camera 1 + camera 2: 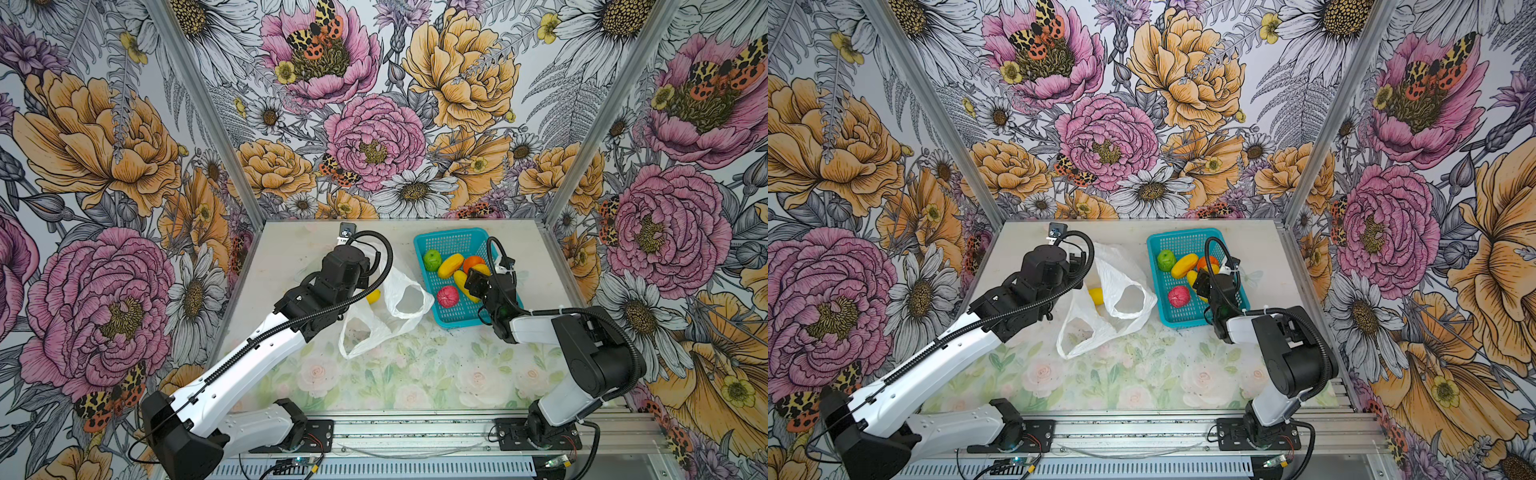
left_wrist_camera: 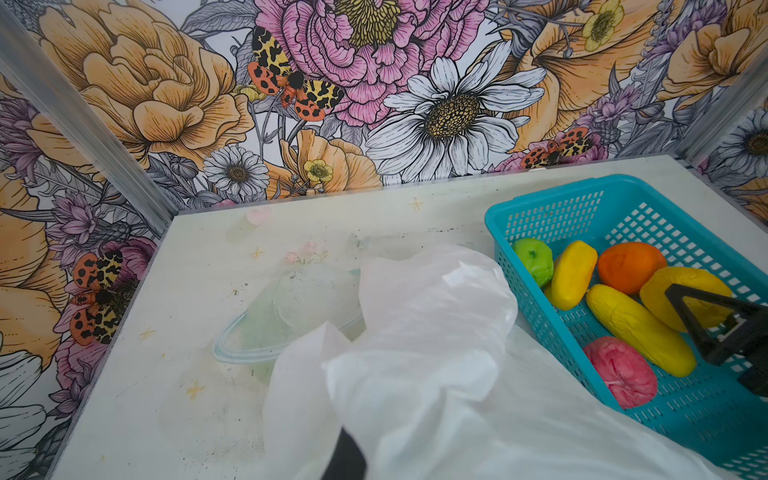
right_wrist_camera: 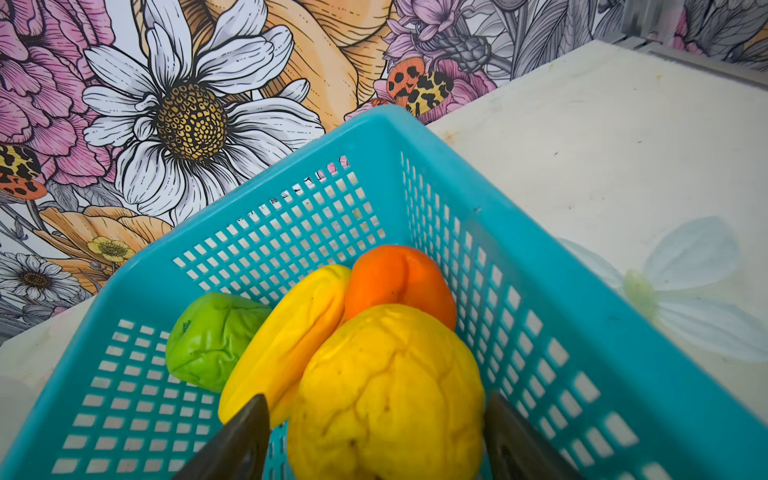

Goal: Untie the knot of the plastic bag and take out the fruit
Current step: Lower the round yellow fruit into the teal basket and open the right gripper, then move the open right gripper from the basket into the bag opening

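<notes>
Held left gripper [image 2: 347, 453] clamped on crinkly white plastic bag [image 2: 436, 311] — right gripper [image 3: 376, 415] wide open around wrinkled yellow fruit [image 3: 390, 357].

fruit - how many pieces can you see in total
7. Six in the teal basket: green, yellow oblong, orange, lumpy yellow, long yellow, pink-red. One yellow piece against the plastic bag, which may hide more.

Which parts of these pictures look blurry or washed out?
Left wrist view: the thin white plastic bag near the lens is soft and washed out. Right wrist view: the dark fingers of the right end effector are blurred, the wrinkled yellow fruit between them sharp. Both top views: evenly lit.
</notes>
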### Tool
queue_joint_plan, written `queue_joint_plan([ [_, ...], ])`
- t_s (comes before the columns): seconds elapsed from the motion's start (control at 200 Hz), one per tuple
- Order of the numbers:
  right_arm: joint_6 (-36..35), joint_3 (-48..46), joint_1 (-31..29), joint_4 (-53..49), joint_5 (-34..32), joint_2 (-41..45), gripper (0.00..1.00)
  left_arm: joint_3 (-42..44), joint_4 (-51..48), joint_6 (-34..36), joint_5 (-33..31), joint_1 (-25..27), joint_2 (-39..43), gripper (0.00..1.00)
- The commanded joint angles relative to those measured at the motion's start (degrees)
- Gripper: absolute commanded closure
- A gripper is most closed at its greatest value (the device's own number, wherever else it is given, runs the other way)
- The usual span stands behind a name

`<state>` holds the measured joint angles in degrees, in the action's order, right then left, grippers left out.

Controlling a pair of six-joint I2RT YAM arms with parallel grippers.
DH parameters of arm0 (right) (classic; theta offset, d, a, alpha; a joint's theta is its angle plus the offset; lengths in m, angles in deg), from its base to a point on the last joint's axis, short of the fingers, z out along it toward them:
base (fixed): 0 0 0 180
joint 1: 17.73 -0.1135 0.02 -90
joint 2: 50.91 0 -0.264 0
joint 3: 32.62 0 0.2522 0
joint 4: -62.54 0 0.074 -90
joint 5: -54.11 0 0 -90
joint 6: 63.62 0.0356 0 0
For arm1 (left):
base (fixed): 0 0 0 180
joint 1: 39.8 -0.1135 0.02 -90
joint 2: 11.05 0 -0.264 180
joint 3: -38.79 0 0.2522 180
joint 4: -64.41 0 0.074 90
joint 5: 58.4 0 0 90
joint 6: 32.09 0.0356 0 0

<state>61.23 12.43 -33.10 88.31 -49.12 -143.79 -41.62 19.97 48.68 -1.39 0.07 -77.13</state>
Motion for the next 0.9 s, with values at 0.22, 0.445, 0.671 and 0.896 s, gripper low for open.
queue_joint_plan([
  [0.22, -4.6, -1.5, -1.5, -1.0, -4.0, 7.9, 0.26, -0.2, 0.1, -0.9, 1.4, -0.5, 1.2, 1.0],
  [0.445, -11.1, -1.7, -7.1, -3.5, -10.1, 13.9, 0.28, -0.3, 0.1, -0.9, 1.4, -0.5, 1.4, 1.0],
  [0.671, -24.3, -6.1, -17.8, 3.4, -1.4, 25.0, 0.37, -0.3, 0.1, -0.8, 1.6, -0.5, 1.2, 1.0],
  [0.896, -37.6, -9.3, -29.7, 6.6, 13.9, 32.1, 0.51, -0.2, 0.1, -0.7, 1.7, -0.4, 1.4, 1.0],
])
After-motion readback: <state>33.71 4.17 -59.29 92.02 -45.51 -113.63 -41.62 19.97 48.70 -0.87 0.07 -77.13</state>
